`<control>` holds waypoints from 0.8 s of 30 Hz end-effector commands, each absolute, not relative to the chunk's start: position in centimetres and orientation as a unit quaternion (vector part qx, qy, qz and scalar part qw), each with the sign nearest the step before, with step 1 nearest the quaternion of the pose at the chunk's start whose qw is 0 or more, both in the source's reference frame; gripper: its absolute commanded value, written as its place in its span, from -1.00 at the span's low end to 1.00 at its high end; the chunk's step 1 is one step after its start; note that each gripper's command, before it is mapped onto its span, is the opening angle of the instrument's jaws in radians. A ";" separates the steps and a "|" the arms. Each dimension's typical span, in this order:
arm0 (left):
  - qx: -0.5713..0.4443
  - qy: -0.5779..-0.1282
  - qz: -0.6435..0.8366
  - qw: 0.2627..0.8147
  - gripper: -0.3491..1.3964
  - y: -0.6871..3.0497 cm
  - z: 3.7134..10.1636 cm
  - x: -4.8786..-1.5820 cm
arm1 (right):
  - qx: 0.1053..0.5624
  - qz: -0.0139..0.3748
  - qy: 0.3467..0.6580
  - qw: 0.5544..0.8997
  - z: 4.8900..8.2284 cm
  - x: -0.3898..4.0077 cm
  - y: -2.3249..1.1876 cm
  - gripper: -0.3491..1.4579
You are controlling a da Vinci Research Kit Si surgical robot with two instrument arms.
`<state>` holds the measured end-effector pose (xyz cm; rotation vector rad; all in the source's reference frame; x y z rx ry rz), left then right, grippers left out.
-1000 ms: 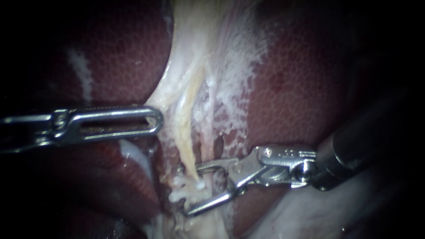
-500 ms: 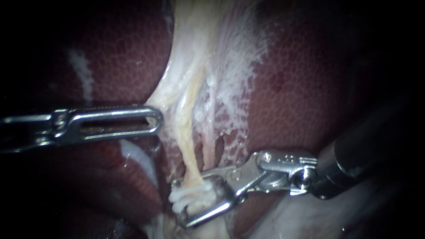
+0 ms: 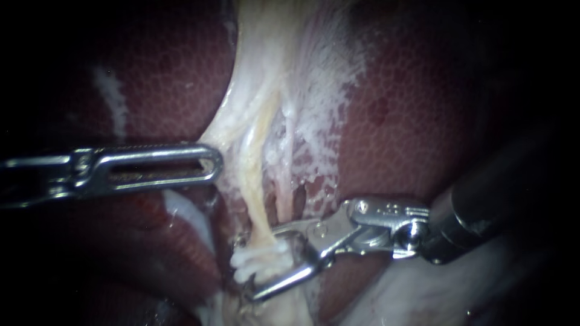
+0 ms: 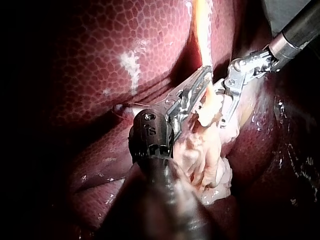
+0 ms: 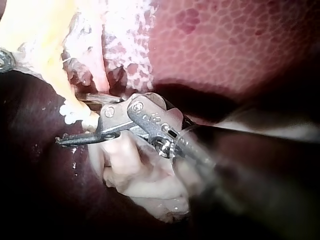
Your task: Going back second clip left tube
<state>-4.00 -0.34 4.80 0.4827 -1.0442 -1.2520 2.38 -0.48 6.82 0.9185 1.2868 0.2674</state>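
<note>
1. Now my right instrument (image 3: 263,262) has its jaws open, one either side of the left tube (image 3: 257,199) at its lower end.
2. Since half a second ago they have lifted slightly but not eased back, so the withdrawal seems not yet begun.
3. A white ridged band (image 3: 257,258) crosses the tube there; it may be a clip.
4. My left instrument (image 3: 211,163) lies unmoved against pale tissue, its grip unclear, with liver (image 3: 399,121) around.
</note>
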 end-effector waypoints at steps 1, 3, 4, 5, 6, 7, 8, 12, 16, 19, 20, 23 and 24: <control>0.214 -0.462 -0.553 0.660 -1.00 -0.34 4.80 -4.00 | 0.408 0.118 0.578 0.697 6.84 2.37 -0.46 0.05; 0.214 -0.462 -0.553 0.660 -1.00 -0.34 4.80 -3.99 | 0.404 0.118 0.579 0.698 6.86 2.35 -0.45 0.05; 0.214 -0.462 -0.553 0.660 -1.00 -0.34 4.80 -3.99 | 0.401 0.117 0.580 0.699 6.87 2.35 -0.44 0.05; 0.214 -0.462 -0.553 0.660 -1.00 -0.34 4.80 -3.99 | 0.400 0.118 0.580 0.700 6.88 2.34 -0.43 0.05; 0.214 -0.462 -0.553 0.660 -1.00 -0.34 4.80 -3.99 | 0.400 0.119 0.580 0.700 6.88 2.33 -0.42 0.05; 0.214 -0.462 -0.553 0.660 -1.00 -0.34 4.80 -3.99 | 0.398 0.116 0.581 0.700 6.88 2.31 -0.41 0.05; 0.214 -0.462 -0.553 0.660 -1.00 -0.34 4.79 -3.99 | 0.397 0.119 0.581 0.701 6.88 2.30 -0.40 0.05; 0.214 -0.462 -0.553 0.660 -1.00 -0.34 4.79 -3.99 | 0.380 0.112 0.588 0.705 6.83 2.23 -0.32 0.05; 0.214 -0.462 -0.553 0.660 -1.00 -0.34 4.80 -3.99 | 0.370 0.112 0.591 0.708 6.78 2.13 -0.20 0.05; 0.214 -0.462 -0.553 0.660 -1.00 -0.34 4.80 -3.99 | 0.363 0.107 0.594 0.710 6.76 2.03 -0.16 0.05; 0.214 -0.462 -0.553 0.660 -1.00 -0.34 4.80 -3.99 | 0.361 0.106 0.594 0.711 6.75 2.00 -0.14 0.05; 0.214 -0.462 -0.553 0.660 -1.00 -0.34 4.80 -3.98 | 0.354 0.102 0.597 0.713 6.71 1.89 -0.11 0.05; 0.214 -0.462 -0.553 0.660 -1.00 -0.34 4.80 -3.98 | 0.353 0.103 0.597 0.713 6.71 1.87 -0.11 0.05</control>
